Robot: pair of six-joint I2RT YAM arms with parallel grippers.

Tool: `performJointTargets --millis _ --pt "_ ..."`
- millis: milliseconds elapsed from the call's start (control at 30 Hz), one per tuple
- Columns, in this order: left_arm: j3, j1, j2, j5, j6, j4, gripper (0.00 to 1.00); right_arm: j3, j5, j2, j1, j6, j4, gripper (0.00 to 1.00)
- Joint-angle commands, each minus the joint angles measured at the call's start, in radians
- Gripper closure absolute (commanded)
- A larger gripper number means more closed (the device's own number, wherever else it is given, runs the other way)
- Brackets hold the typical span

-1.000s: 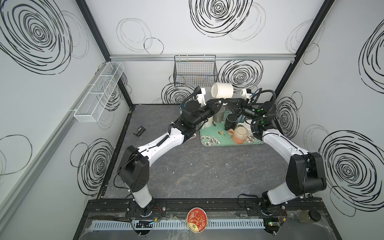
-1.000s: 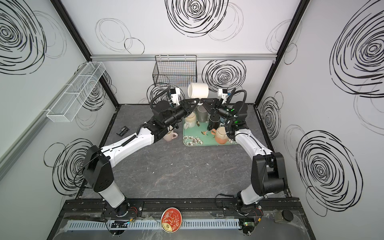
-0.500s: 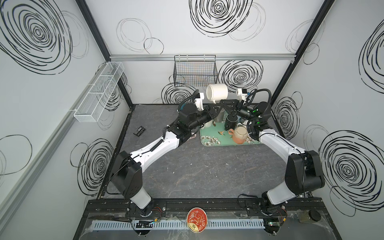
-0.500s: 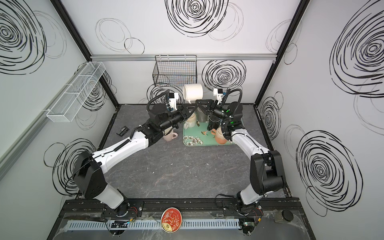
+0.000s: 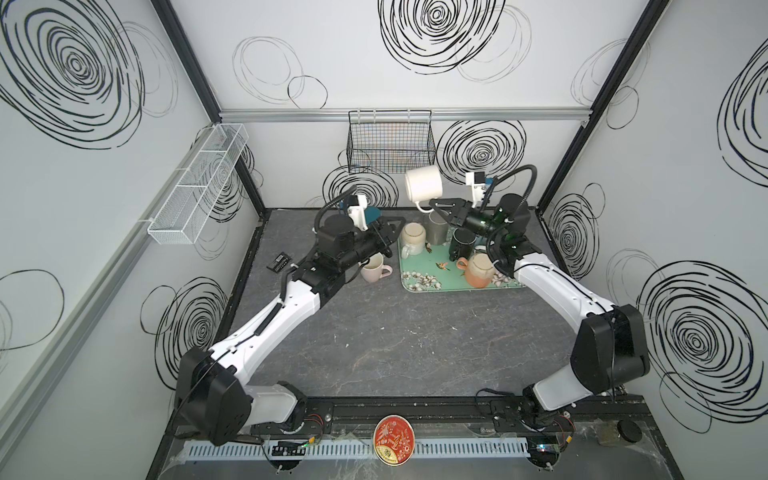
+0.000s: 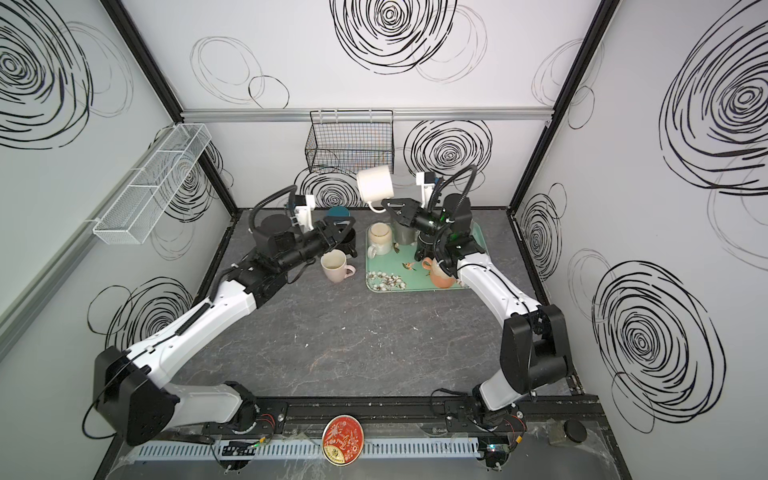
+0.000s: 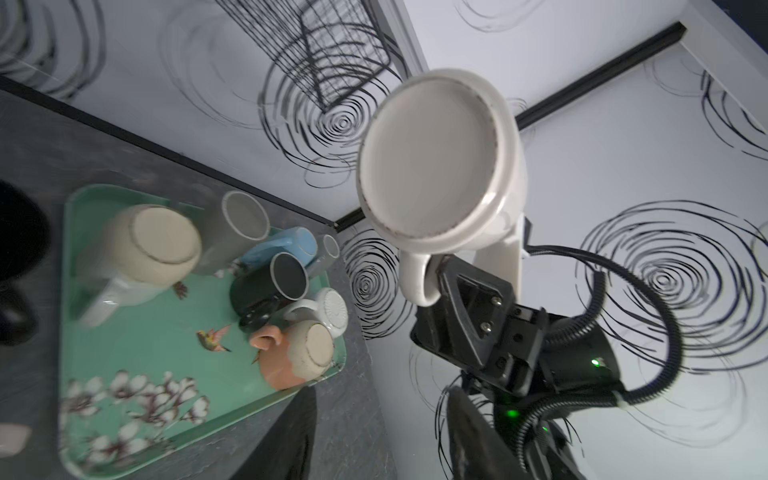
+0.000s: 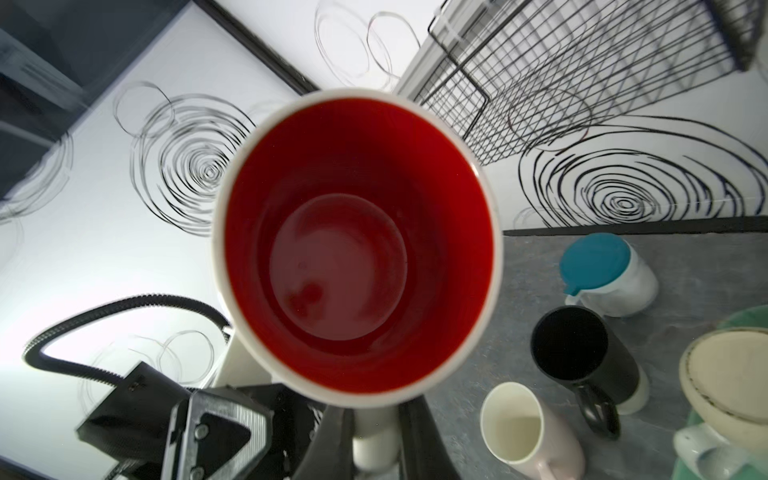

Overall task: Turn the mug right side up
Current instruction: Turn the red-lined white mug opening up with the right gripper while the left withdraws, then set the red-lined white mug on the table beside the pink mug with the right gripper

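Note:
The mug is white outside and red inside, and hangs high above the back of the table, tipped on its side. Its handle points down, and my right gripper is shut on that handle. The right wrist view looks into the mug's red inside, with the handle between my right gripper's jaws. The left wrist view shows the mug's pale base. My left gripper stands open and empty, lower down and to the left of the mug.
A green tray holds several upside-down mugs, among them a cream one and an orange one. A pale pink mug stands upright on the table by my left arm. A wire basket hangs on the back wall.
My left gripper has opened, let go of the mug and drawn back down to the left. The right gripper keeps the mug by its handle and has shifted it slightly left.

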Motion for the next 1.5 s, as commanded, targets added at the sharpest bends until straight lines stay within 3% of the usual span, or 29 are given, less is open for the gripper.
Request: performJointTargets --millis 0,200,500,833,1233,1467 --pt "-0.114 0.131 -0.100 -0.031 -0.012 -0.138 0.48 0.106 0.102 -0.056 0.127 -0.533 -0.324 1.00" --pt "-0.315 0.365 -0.258 0.045 -0.056 -0.149 0.49 0.079 0.266 0.031 0.314 -0.837 -0.423 1.00" --pt "-0.509 0.490 -0.357 0.132 -0.002 -0.204 0.49 0.009 0.474 0.183 0.460 -1.134 -0.412 1.00" --pt "-0.633 0.505 -0.407 0.144 0.008 -0.196 0.50 0.005 0.654 0.298 0.465 -1.236 -0.389 1.00" --pt "-0.643 0.484 -0.348 0.138 0.025 -0.166 0.50 -0.112 0.639 0.324 0.409 -1.254 -0.262 1.00" --pt "-0.615 0.405 -0.266 0.096 0.017 -0.116 0.50 -0.163 0.646 0.296 0.369 -1.259 -0.246 1.00"
